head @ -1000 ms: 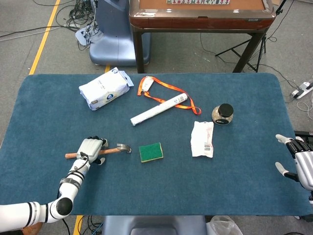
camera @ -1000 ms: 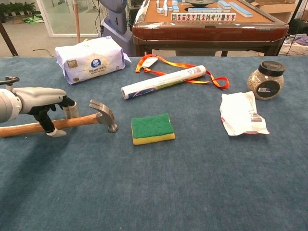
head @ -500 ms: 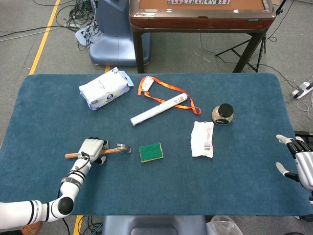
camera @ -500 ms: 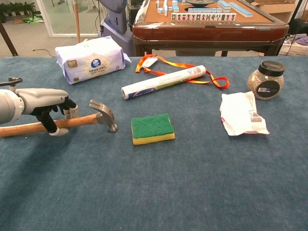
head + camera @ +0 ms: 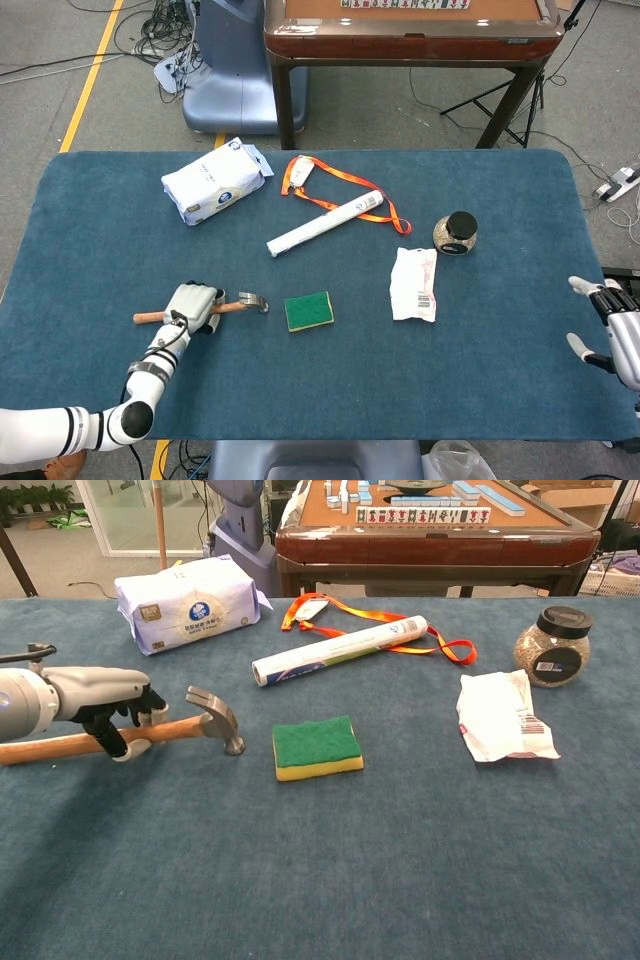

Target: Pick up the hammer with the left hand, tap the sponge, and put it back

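My left hand [image 5: 105, 708] has slid a little along the hammer [image 5: 205, 723] toward its head, and its fingers now curl around the wooden handle. The hammer has not moved. It lies flat on the counter [image 5: 400, 860], just left of the sponge [image 5: 316, 747], head pointing at the sponge. I think this means I am only getting my hold ready; the lift has not started yet.

I cannot tell how tightly the fingers squeeze, because the hand hides the far side of the handle. My right hand [image 5: 610, 325] sits far right of the sponge, fingers apart, holding nothing, and the picture edge cuts part of it off.
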Action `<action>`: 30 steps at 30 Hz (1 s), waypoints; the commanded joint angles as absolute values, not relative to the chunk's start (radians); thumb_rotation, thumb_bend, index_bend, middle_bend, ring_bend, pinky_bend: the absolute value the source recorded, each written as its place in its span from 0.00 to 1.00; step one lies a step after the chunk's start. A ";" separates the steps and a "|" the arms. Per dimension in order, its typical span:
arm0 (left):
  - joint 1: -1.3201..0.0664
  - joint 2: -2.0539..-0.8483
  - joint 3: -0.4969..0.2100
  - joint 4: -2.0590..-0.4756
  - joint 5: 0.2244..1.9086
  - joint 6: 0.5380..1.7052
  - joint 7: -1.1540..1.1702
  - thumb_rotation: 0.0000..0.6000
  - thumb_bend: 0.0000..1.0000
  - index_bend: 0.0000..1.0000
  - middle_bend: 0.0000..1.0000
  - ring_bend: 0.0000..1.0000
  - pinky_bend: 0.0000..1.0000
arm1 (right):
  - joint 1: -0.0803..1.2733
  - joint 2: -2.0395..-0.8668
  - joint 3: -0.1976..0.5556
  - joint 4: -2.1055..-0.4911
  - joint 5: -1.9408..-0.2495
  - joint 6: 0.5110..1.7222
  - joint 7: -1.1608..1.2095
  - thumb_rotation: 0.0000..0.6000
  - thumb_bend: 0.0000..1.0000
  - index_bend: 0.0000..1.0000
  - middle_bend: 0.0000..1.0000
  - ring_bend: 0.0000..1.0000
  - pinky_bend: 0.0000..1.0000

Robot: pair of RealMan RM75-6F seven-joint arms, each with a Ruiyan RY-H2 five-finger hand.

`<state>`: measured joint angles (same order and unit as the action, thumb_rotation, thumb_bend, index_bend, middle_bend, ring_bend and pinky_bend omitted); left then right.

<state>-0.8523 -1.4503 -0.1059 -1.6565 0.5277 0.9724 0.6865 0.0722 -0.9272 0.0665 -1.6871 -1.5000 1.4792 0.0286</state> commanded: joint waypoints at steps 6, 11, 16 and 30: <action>-0.859 -1.458 -0.097 -1.647 0.541 0.977 0.674 1.00 0.50 0.47 0.48 0.30 0.16 | 0.071 -0.928 0.067 -1.685 -1.497 1.478 0.029 1.00 0.23 0.21 0.30 0.26 0.37; -0.854 -1.468 -0.095 -1.628 0.576 0.984 0.647 1.00 0.52 0.53 0.54 0.34 0.16 | 0.071 -0.928 0.068 -1.686 -1.493 1.476 0.027 1.00 0.23 0.21 0.30 0.26 0.37; -0.849 -1.474 -0.096 -1.603 0.603 0.975 0.617 1.00 0.53 0.57 0.57 0.35 0.16 | 0.073 -0.929 0.068 -1.688 -1.489 1.470 0.022 1.00 0.23 0.21 0.30 0.26 0.37; -0.830 -1.482 -0.099 -1.551 0.724 0.963 0.534 0.59 0.59 0.62 0.61 0.39 0.16 | 0.081 -0.930 0.070 -1.702 -1.484 1.455 0.005 1.00 0.23 0.21 0.30 0.26 0.37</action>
